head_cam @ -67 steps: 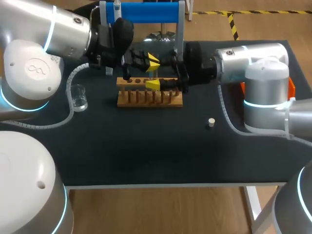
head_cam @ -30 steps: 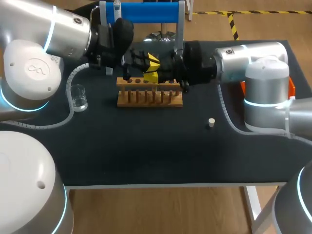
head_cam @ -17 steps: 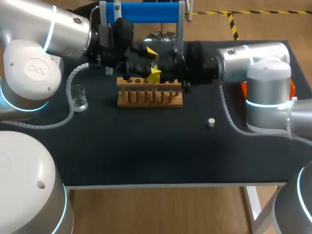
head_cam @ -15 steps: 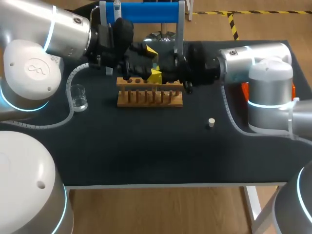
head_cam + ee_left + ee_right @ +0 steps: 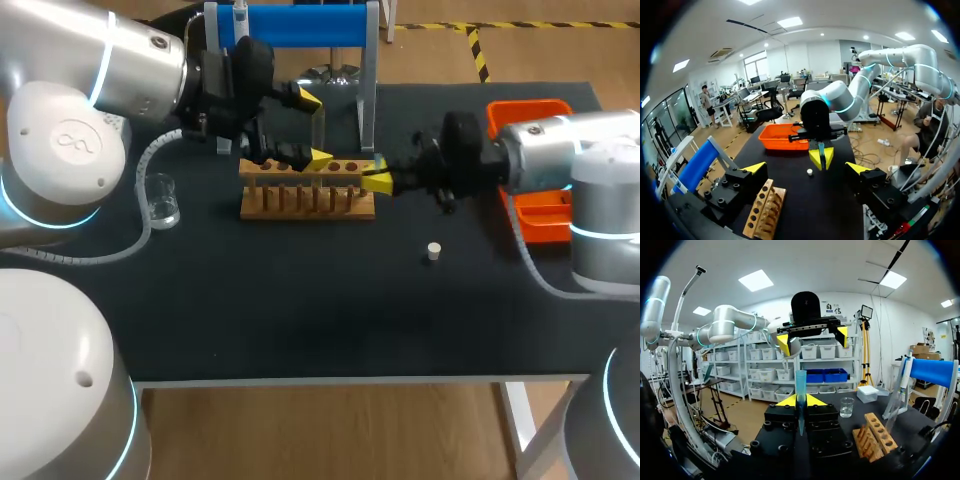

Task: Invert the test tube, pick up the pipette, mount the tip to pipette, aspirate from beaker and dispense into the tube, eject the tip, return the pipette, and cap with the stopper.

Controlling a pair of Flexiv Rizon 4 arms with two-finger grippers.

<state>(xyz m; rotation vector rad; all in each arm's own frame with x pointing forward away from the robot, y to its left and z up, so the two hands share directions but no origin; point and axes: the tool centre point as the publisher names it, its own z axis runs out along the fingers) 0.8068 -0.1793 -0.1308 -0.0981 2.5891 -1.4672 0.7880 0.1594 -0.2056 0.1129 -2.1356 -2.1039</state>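
In the right wrist view a clear test tube (image 5: 800, 385) stands upright between the fingers of my right gripper (image 5: 800, 401), which is shut on it. In the head view that gripper (image 5: 378, 180) sits at the right end of the wooden rack (image 5: 308, 190); the tube is hard to make out there. My left gripper (image 5: 314, 128) hangs open above the rack's back edge with nothing between its fingers. The pipette (image 5: 240, 20) hangs on the blue stand (image 5: 290, 25). The beaker (image 5: 162, 198) is left of the rack, and the white stopper (image 5: 433, 251) lies on the mat.
An orange tray (image 5: 535, 170) sits at the table's right edge behind my right arm. The stand's posts rise just behind the rack. The black mat (image 5: 300, 300) in front of the rack carries only the stopper.
My left gripper has opened and let go of the tube. My right arm has drawn back to the right with the tube in its gripper, uncovering the orange tray.
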